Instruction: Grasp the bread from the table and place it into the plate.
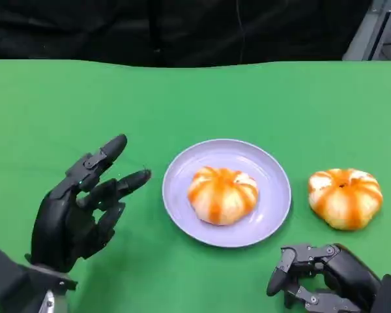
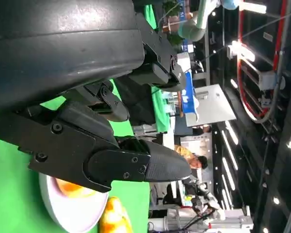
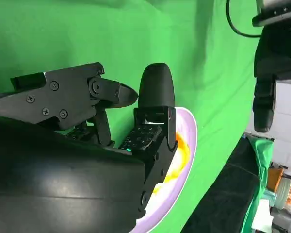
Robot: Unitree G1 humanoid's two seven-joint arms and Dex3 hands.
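While one bread [image 1: 222, 194] sits in the middle of the lilac plate [image 1: 272, 212], a second bread [image 1: 345, 197] lies on the green table [image 1: 260, 98] just right of the plate, toward the right edge; the left hand [image 1: 78, 208] hovers left of the plate, fingers spread, holding nothing; the right hand [image 1: 319, 277] sits low at the near edge, just in front of that second bread, fingers curled inward with nothing in them.
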